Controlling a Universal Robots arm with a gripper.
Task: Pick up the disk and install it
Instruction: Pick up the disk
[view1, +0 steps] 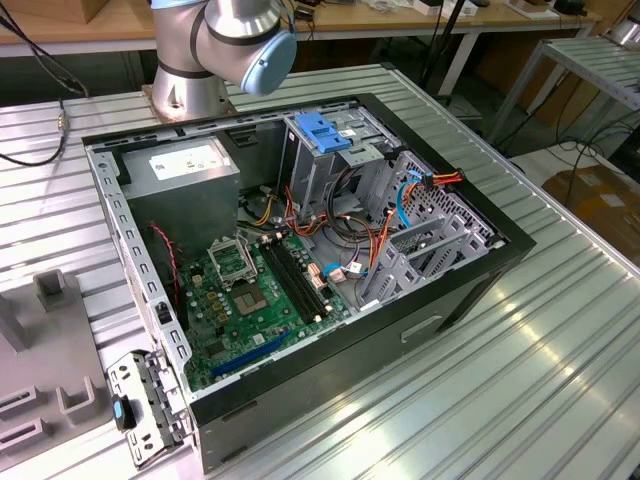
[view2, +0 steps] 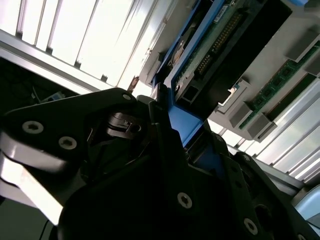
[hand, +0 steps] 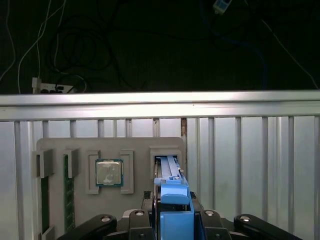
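Ribbed metal table (hand: 260, 160) carries the grey tray (hand: 135, 145), where the disk (hand: 174, 192) stands on edge in the slot beside the chip (hand: 109, 173), presumably so my gripper (hand: 175, 217) can clamp its blue end, as it does.

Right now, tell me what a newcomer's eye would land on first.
In the exterior view, the open computer case with its green motherboard sits on the ribbed table. In the first wrist view, the end effector grips the disk by its blue carrier, a grey tray beyond.
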